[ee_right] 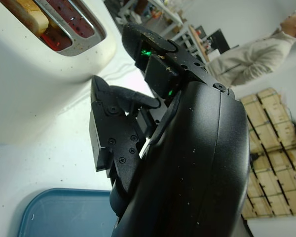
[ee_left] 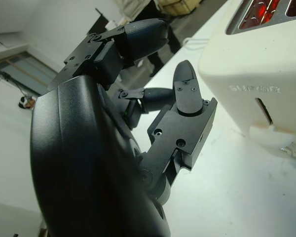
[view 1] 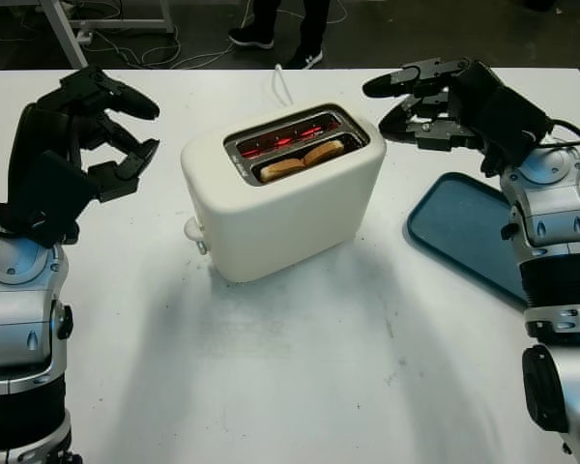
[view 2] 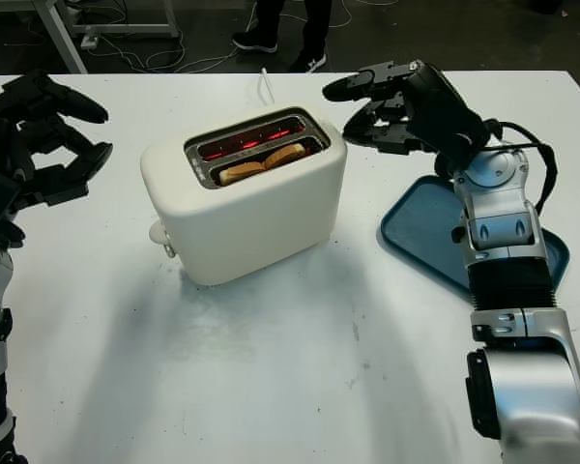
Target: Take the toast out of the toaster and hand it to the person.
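Observation:
A cream toaster [view 1: 280,198] stands at the middle of the white table, its slots glowing red inside. A slice of browned toast [view 1: 302,160] sticks up from the nearer slot. My left hand [view 1: 116,135] hovers to the left of the toaster, nearly closed and holding nothing. My right hand [view 1: 406,101] is raised just right of the toaster's top, open and apart from it. A person [ee_right: 254,57] in a light top stands beyond the table in the right wrist view; their legs [view 1: 285,29] show at the far edge.
A blue tray [view 1: 464,232] lies on the table to the right of the toaster, under my right forearm. The toaster's lever [view 1: 193,230] juts from its left end. A white cable [view 1: 280,85] runs off the far edge.

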`<action>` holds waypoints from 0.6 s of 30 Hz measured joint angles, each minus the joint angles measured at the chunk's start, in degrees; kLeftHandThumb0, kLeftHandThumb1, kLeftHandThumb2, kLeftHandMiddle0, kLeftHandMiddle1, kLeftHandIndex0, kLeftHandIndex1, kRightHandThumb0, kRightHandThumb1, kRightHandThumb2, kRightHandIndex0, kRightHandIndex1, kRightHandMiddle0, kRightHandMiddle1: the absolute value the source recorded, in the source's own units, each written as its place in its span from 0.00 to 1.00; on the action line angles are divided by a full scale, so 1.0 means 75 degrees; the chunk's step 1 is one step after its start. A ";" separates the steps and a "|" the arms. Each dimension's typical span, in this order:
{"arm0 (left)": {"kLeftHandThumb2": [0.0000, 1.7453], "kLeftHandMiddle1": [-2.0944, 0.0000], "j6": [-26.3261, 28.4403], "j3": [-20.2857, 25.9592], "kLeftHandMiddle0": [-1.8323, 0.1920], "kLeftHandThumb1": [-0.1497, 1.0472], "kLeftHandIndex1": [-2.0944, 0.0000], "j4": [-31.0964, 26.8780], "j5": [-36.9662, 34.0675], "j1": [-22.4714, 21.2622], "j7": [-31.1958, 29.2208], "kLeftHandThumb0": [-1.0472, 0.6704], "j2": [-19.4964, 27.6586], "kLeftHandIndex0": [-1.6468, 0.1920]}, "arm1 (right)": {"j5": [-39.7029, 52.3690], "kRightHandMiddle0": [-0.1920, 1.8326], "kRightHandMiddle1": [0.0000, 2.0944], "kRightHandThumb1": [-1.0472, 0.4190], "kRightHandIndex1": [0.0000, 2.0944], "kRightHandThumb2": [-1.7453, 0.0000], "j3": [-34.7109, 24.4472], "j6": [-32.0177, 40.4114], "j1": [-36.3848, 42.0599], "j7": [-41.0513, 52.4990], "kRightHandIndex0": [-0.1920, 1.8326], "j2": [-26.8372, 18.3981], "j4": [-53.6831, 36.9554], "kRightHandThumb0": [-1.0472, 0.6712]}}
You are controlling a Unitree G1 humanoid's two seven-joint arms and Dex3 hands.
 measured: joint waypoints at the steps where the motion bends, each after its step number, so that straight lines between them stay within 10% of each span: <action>1: 0.31 0.25 0.0001 0.0001 0.64 0.69 0.41 0.0000 0.0000 0.0000 0.0000 0.60 0.0000 0.62 | 0.0011 0.55 0.03 0.09 0.49 0.96 -0.0002 0.0000 0.0000 0.0025 0.41 0.0000 0.0006 0.69; 18: 0.31 0.25 -0.0054 0.0007 0.63 0.68 0.41 0.0113 -0.0007 0.0000 0.0009 0.59 -0.0007 0.61 | 0.0052 0.55 0.03 0.09 0.51 0.97 0.0008 -0.0011 -0.0001 0.0052 0.41 0.0000 0.0064 0.68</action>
